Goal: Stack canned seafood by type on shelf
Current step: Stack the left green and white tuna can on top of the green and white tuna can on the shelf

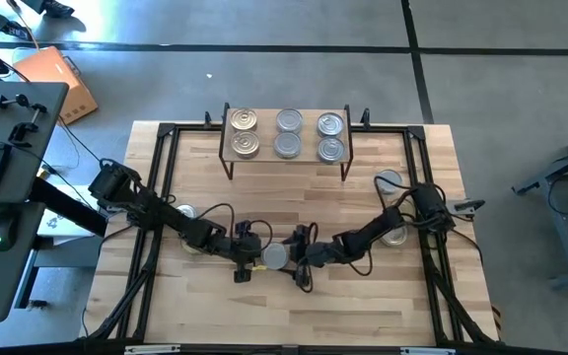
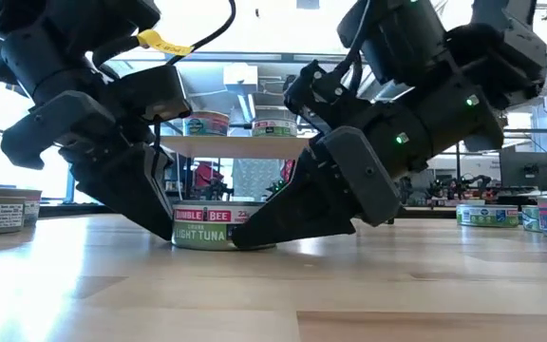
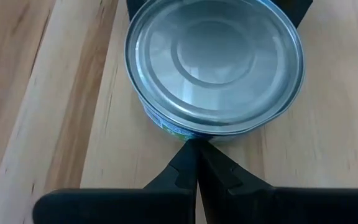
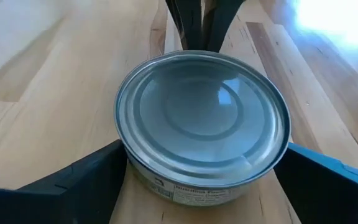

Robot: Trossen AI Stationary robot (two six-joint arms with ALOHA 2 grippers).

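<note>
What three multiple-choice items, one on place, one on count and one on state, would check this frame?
1. Where is the tin that both grippers are at?
A. on the shelf
B. on the table between the two grippers
C. lifted above the table

2. How many tins are on the shelf?
A. three
B. six
C. nine

3. How do the grippers stand?
A. left gripper shut, right gripper open around the tin
B. both wide open
C. left open, right shut

Answers:
1 B: the low view shows the tin flat on the table with a gripper at each side.
2 B: the high view shows two rows of three.
3 A: the left wrist view shows its fingers pressed together at the tin's side; the right wrist view shows its fingers spread either side of the tin.
</note>
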